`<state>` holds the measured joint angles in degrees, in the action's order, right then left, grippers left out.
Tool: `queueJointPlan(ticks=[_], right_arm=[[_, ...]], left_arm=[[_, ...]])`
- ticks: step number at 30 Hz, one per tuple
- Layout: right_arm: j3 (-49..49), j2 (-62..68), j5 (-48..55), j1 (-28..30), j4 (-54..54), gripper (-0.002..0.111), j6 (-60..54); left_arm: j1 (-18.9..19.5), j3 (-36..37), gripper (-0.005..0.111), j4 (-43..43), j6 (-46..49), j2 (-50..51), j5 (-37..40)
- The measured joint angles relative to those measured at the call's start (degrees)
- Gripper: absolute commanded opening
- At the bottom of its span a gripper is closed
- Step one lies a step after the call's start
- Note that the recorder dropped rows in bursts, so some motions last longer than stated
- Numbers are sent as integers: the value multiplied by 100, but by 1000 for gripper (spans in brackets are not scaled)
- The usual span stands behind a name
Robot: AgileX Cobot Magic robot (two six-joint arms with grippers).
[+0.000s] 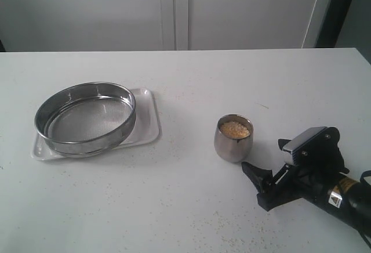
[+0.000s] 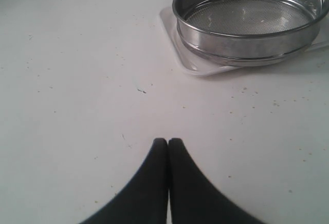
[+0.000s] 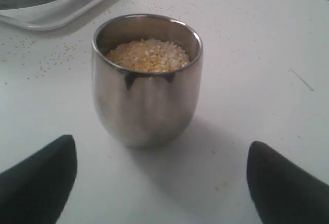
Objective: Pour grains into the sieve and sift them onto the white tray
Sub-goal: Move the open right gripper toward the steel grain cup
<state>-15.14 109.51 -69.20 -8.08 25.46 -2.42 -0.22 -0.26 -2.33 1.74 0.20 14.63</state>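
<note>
1. Right gripper (image 1: 264, 155), lower right of the exterior view: the jaws are spread wide and nothing is held. The steel cup (image 1: 233, 138) is seen just ahead of the gap, apart from both fingers.
2. Left gripper (image 2: 168, 143): the jaws are pressed together with nothing between them, over the worktop (image 1: 191, 195). It is not shown in the exterior view.
3. Grains (image 1: 234, 129): contained in the cup, right of centre, filled almost to the brim. A few stray granules are scattered on the worktop.
4. Sieve (image 1: 87, 140): seated on the white tray (image 1: 148, 119) at the left of the frame, well apart from the cup. Its mesh appears bare.
5. Hazards, as judged: the smooth, rounded cup could be nudged over or could slip if gripped off-centre, and a full cup could be spilled by any tilt in transit. The sieve sits close to the tray's lower edge, so grains sifted there could miss it.
6. Count: two grippers, one cup, one sieve, one tray.
</note>
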Motion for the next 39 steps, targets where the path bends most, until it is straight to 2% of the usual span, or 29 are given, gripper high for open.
queueJointPlan(ticks=[17, 22, 24, 39], right_arm=[[0, 0, 0, 0, 0, 85, 93], [0, 0, 0, 0, 0, 97, 188], [0, 0, 0, 0, 0, 99, 242], [-98, 0, 0, 0, 0, 99, 242]], left_arm=[[0, 0, 0, 0, 0, 0, 0], [0, 0, 0, 0, 0, 0, 0], [0, 0, 0, 0, 0, 0, 0], [0, 0, 0, 0, 0, 0, 0]])
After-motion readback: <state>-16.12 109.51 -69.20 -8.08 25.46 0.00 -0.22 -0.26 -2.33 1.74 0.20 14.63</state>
